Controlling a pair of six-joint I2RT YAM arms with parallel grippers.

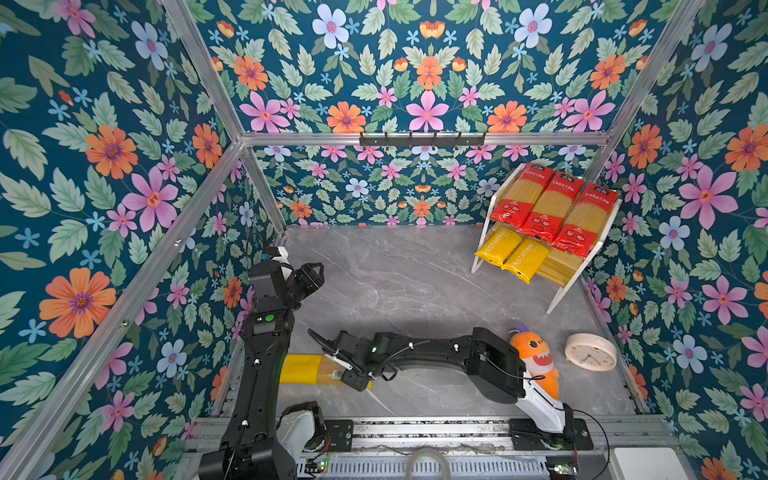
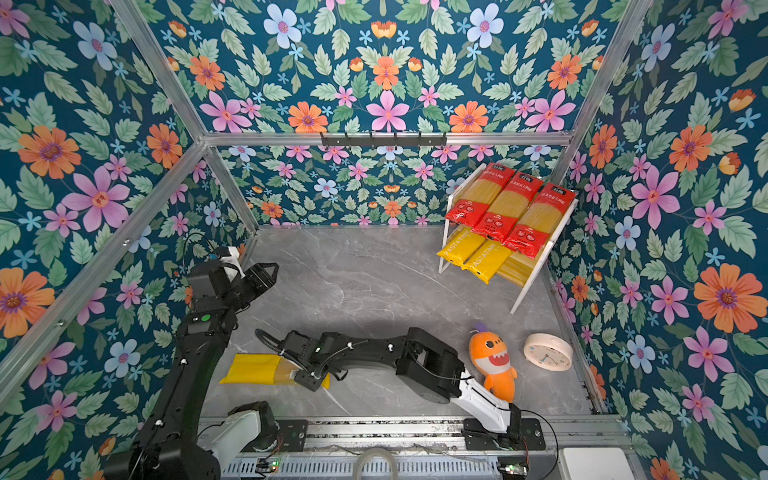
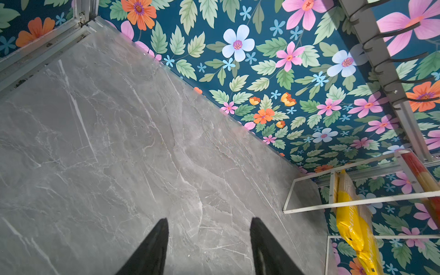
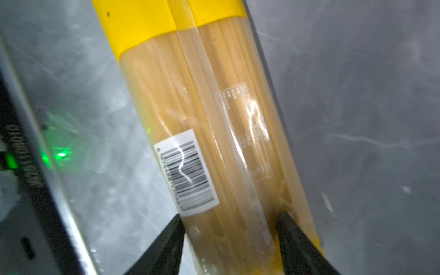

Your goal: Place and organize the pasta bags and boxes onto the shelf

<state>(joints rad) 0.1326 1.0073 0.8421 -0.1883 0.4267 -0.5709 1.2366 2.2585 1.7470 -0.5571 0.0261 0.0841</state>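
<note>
I logged the remaining yellow spaghetti pack (image 1: 303, 368) lying crosswise at the marble table's (image 1: 415, 282) front left, directly beneath the right gripper (image 4: 231, 219), fingers apart astride it, grip unconfirmed, shelf (image 1: 572, 280) far right.

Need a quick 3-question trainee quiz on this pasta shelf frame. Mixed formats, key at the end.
1. How many red packs lie on the top tier of the shelf?
2. True or false: the left gripper holds a yellow pack.
3. The right gripper straddles: A) the plush shark, B) the yellow pack on the table, C) the clock.
Key: 1) three; 2) false; 3) B.
</note>
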